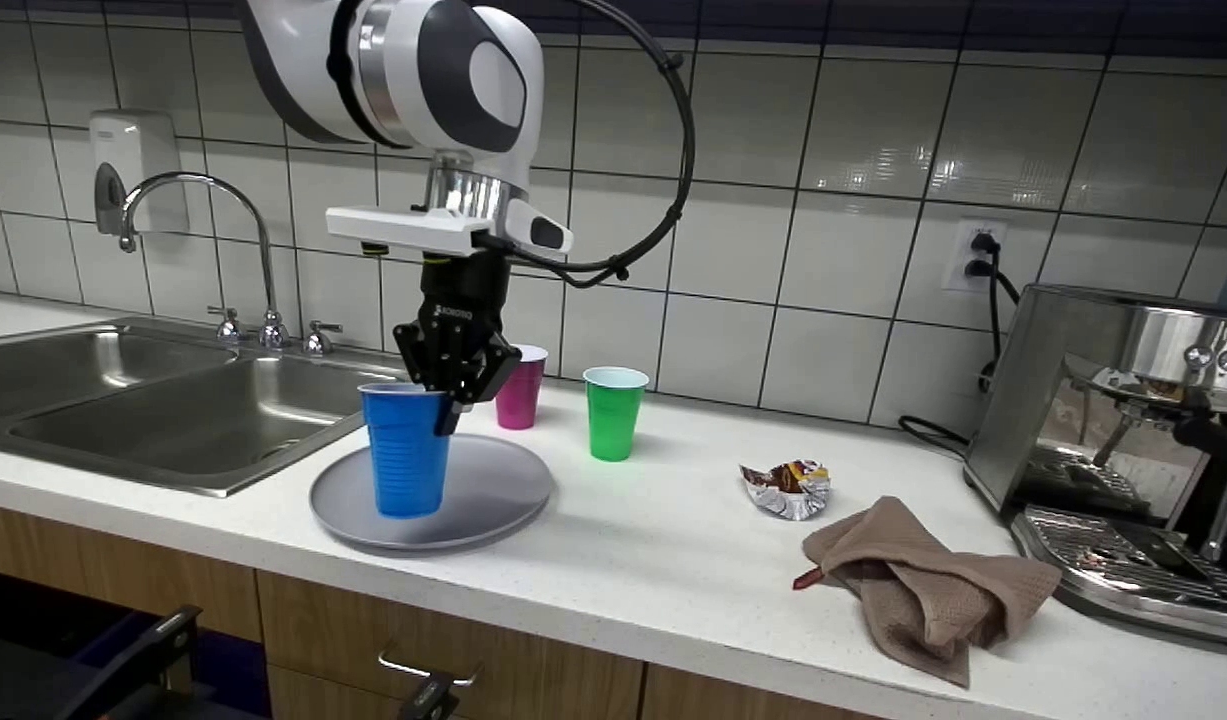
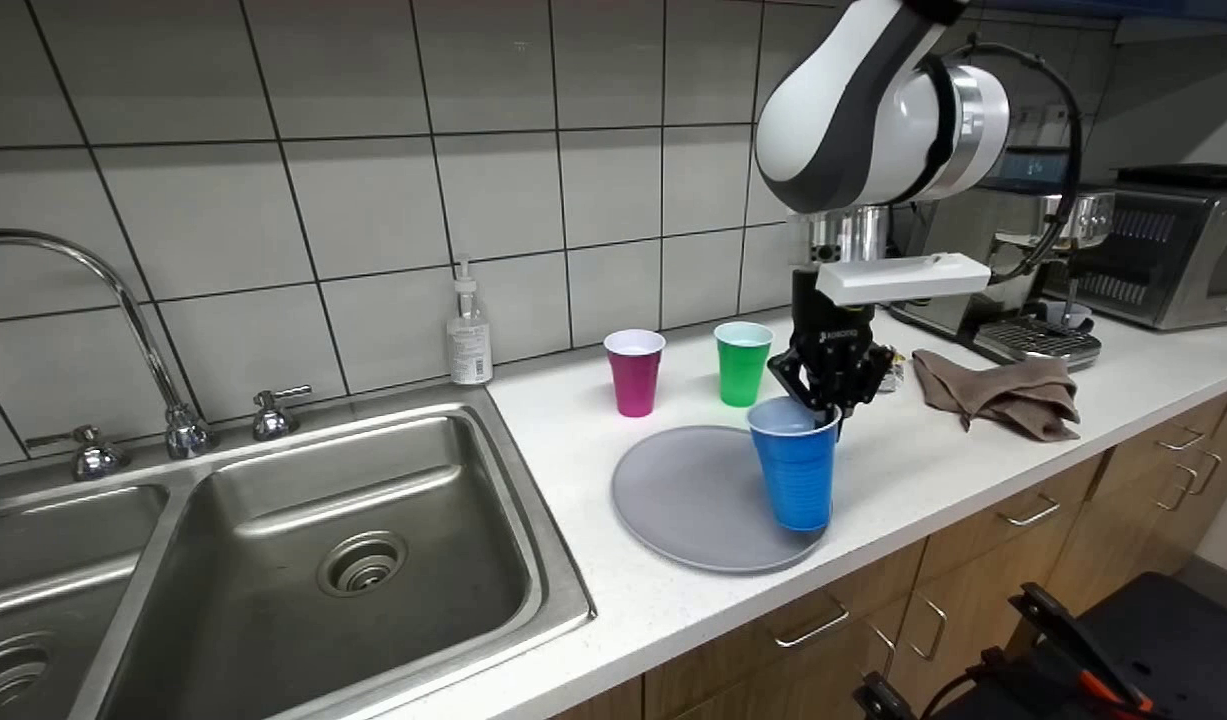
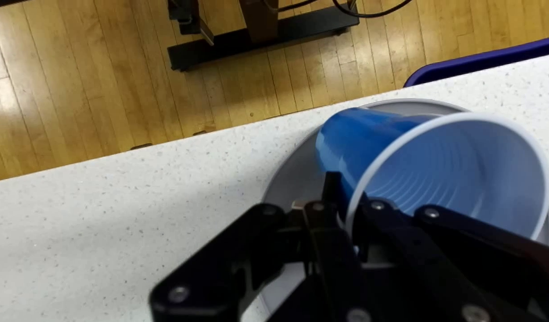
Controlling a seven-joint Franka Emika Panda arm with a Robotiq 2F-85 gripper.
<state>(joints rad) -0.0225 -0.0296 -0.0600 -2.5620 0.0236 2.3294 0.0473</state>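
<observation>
Pinching its rim (image 3: 473, 117), the gripper (image 1: 446, 414) holds the blue cup (image 1: 405, 458) below.

My gripper (image 1: 445, 410) pinches a blue cup (image 1: 407, 455) over a grey plate (image 1: 513, 480), and a green cup (image 1: 613, 415) stands nearby

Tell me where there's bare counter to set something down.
Widest bare patch: between the plate, green cup, foil and cloth, reaching the front edge of the counter. A narrower strip lies between sink and plate. Crowded: over the plate, where the gripper pinches the blue cup by its rim, and behind, by the pink cup.
</observation>
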